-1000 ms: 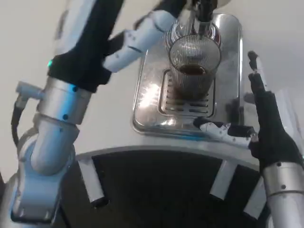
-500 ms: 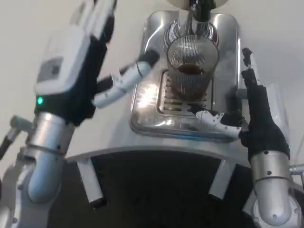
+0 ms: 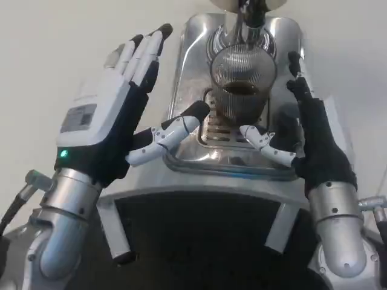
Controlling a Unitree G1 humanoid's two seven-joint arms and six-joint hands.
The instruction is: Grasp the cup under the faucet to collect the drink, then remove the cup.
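Observation:
A ribbed clear glass cup (image 3: 242, 84) stands on the slotted grille of a shiny steel drip tray (image 3: 284, 42), right under the faucet spout (image 3: 251, 12). Dark drink fills its lower part. My left hand (image 3: 115, 121) is open at the tray's left side, fingers pointing up, thumb reaching toward the cup's base without touching it. My right hand (image 3: 308, 139) is open to the cup's right, its thumb stretched toward the cup and close to its lower right side. Neither hand holds the cup.
The drip tray sits on a white table (image 3: 48, 48). A curved white edge (image 3: 211, 193) with dark space beneath it lies close to me, between my forearms. Free table room lies to the left.
My left hand has dropped back from up near the faucet to the tray's left side. My right hand has moved up and in toward the cup. The cup has stayed put.

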